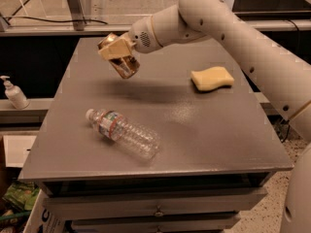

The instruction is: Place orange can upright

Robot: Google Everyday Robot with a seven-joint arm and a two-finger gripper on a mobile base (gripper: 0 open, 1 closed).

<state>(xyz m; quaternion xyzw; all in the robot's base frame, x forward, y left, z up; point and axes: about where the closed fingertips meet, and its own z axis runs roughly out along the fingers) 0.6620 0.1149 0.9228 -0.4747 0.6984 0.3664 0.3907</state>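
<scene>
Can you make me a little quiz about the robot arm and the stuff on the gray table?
1. True or false: the can is standing on the table.
2. Pick one: the bottle is A) standing up, B) lying on its side, C) hanging off the edge.
3. What soft yellow thing lies on the table, apart from the bottle?

Key
1. False. The gripper is shut on the can and holds it tilted in the air above the table's far part.
2. B.
3. The sponge.
</scene>
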